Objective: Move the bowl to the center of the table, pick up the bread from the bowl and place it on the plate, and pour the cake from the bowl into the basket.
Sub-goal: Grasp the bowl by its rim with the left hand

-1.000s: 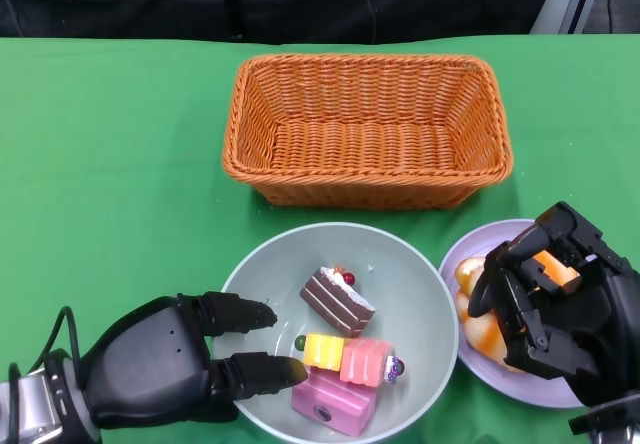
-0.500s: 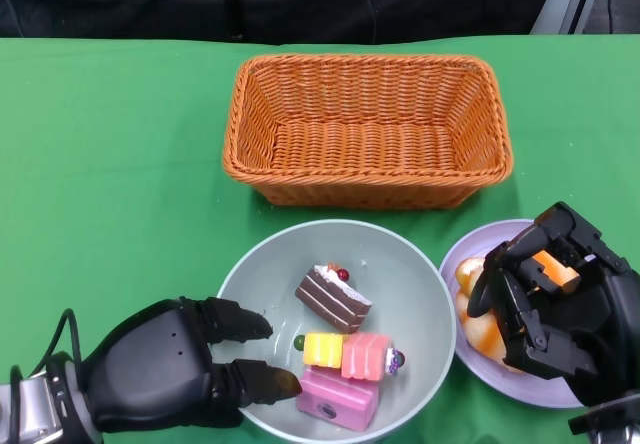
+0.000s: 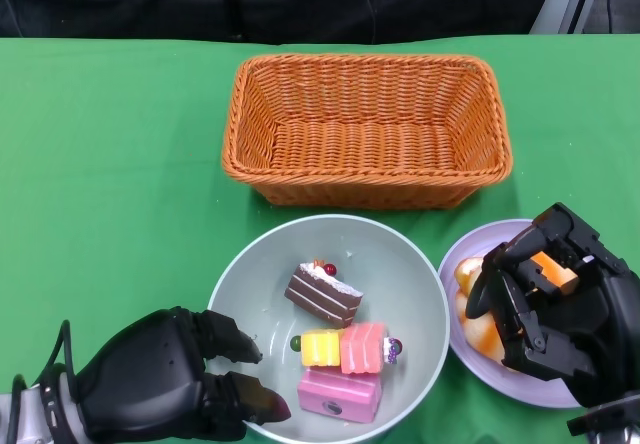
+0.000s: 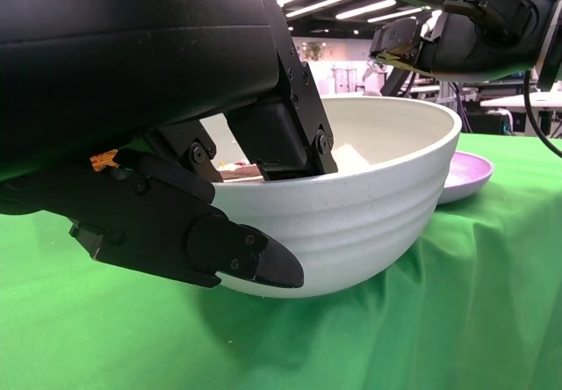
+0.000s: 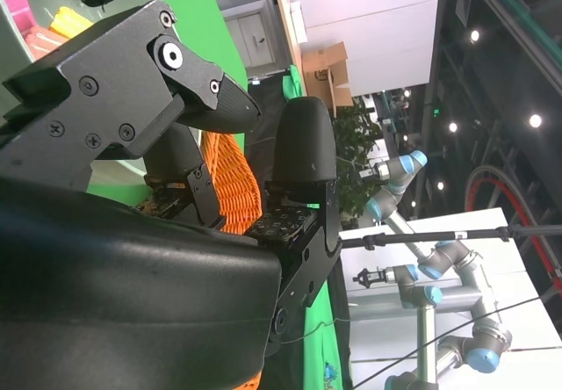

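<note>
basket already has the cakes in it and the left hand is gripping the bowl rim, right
Not quite. The head view shows the basket with nothing in it; the cakes lie in the bowl. Nor is the rim gripped yet: the left hand is still closing around it, with fingers inside and outside the wall, as the left wrist view shows.

No text, label, brand, number or sign can be read in any view; the bowl (image 3: 420, 294), basket (image 3: 366, 129) and plate (image 3: 500, 239) bear no lettering; the hands show only bare screw heads; the cardboard boxes (image 5: 320, 61) seen far off in the right wrist view are too small and blurred for any print to be made out.
</note>
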`<action>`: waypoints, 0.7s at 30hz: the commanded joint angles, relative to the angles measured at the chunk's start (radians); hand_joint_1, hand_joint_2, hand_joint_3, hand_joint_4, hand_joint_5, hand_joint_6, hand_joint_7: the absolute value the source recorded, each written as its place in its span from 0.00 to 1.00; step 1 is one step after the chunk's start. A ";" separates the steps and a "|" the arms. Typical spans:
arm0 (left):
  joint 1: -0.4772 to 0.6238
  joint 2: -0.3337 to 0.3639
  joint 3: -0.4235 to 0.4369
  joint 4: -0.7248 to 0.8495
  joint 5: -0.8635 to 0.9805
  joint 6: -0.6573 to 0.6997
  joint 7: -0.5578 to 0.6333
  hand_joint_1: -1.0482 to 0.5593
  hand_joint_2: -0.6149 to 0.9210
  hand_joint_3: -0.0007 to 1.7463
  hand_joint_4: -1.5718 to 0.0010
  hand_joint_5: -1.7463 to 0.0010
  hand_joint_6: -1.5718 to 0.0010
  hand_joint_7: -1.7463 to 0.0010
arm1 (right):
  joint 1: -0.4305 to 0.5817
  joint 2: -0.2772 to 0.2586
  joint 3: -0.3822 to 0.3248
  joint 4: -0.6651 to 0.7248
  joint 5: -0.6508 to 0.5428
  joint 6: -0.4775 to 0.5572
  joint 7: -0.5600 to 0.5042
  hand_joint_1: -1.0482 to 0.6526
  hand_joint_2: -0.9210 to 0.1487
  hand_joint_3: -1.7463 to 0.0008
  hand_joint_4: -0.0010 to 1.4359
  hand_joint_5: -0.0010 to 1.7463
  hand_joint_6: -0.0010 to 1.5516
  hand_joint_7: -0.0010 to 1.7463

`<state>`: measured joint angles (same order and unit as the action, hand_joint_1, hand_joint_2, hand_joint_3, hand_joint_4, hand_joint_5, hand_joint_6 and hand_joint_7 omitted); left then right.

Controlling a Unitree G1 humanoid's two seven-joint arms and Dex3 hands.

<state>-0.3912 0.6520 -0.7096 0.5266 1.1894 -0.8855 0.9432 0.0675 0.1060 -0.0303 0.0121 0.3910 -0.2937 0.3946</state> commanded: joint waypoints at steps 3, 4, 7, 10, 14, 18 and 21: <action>0.007 -0.004 -0.013 0.010 0.024 0.008 0.030 0.46 1.00 0.03 0.52 0.44 0.46 0.58 | 0.006 0.003 -0.006 -0.007 0.005 -0.016 -0.007 0.53 0.44 0.31 0.49 1.00 0.38 0.85; 0.007 -0.005 -0.013 0.011 0.026 0.009 0.035 0.47 1.00 0.04 0.55 0.37 0.49 0.52 | 0.007 0.003 -0.005 -0.012 0.006 -0.012 -0.009 0.54 0.44 0.30 0.49 1.00 0.38 0.85; 0.009 -0.010 -0.014 0.014 0.032 0.018 0.053 0.48 1.00 0.04 0.59 0.24 0.53 0.42 | 0.009 0.002 -0.004 -0.016 0.013 -0.006 -0.008 0.54 0.45 0.29 0.49 1.00 0.38 0.85; 0.011 -0.011 -0.010 0.017 0.022 0.011 0.056 0.49 1.00 0.06 0.65 0.10 0.58 0.31 | 0.009 0.000 -0.004 -0.012 0.012 -0.010 -0.004 0.54 0.43 0.30 0.49 1.00 0.37 0.84; 0.006 -0.016 -0.011 0.031 0.019 -0.004 0.078 0.51 1.00 0.08 0.67 0.03 0.66 0.17 | 0.008 0.000 -0.004 -0.010 0.012 -0.011 -0.004 0.54 0.42 0.32 0.48 1.00 0.37 0.84; -0.003 -0.025 -0.012 0.055 0.020 -0.023 0.113 0.53 1.00 0.09 0.67 0.00 0.74 0.02 | 0.009 0.004 -0.003 -0.009 0.004 -0.013 -0.014 0.54 0.43 0.32 0.49 1.00 0.38 0.84; -0.014 -0.029 -0.012 0.076 0.021 -0.036 0.150 0.54 1.00 0.10 0.67 0.00 0.75 0.00 | 0.003 0.004 -0.005 0.005 0.009 -0.024 -0.003 0.53 0.43 0.32 0.49 1.00 0.37 0.84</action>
<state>-0.3908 0.6173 -0.7166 0.5905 1.2092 -0.9045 1.0559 0.0688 0.1104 -0.0259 0.0145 0.3907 -0.3045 0.3891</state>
